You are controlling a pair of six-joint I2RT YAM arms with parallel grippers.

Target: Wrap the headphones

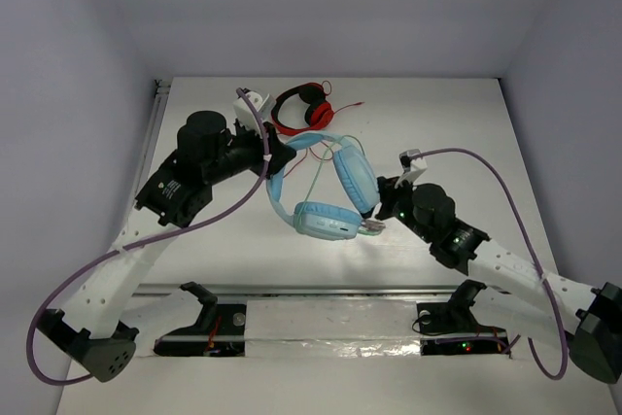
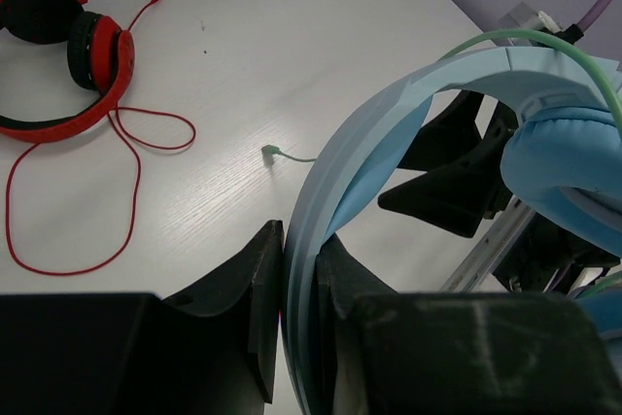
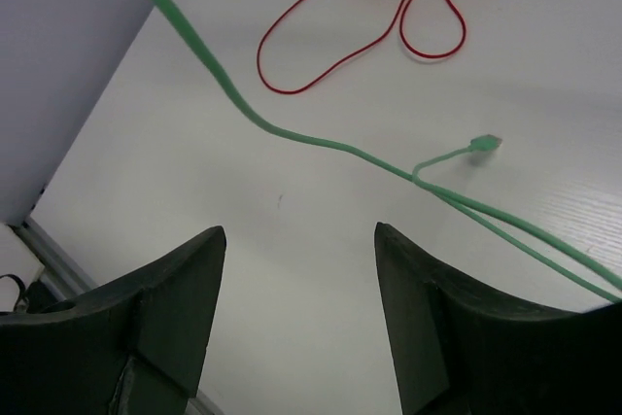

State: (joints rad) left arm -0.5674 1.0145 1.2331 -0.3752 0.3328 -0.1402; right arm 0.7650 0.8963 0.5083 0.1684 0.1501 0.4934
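Observation:
The light-blue headphones (image 1: pixel 326 221) are held up off the middle of the table. My left gripper (image 1: pixel 282 155) is shut on their headband (image 2: pixel 369 133), which passes between its fingers (image 2: pixel 301 269). The thin pale green cable (image 2: pixel 554 46) runs over the headband, and its plug (image 2: pixel 270 151) lies on the table. My right gripper (image 1: pixel 384 196) is open and empty beside the right earcup. In the right wrist view the cable (image 3: pixel 321 140) and its plug (image 3: pixel 484 143) lie beyond the spread fingers (image 3: pixel 299 235), apart from them.
The red-and-black headphones (image 1: pixel 303 107) lie at the back of the table with their red cable (image 2: pixel 58 191) looped loosely beside them; the cable also shows in the right wrist view (image 3: pixel 340 46). A metal rail (image 1: pixel 292 291) runs along the near edge. Walls enclose the table.

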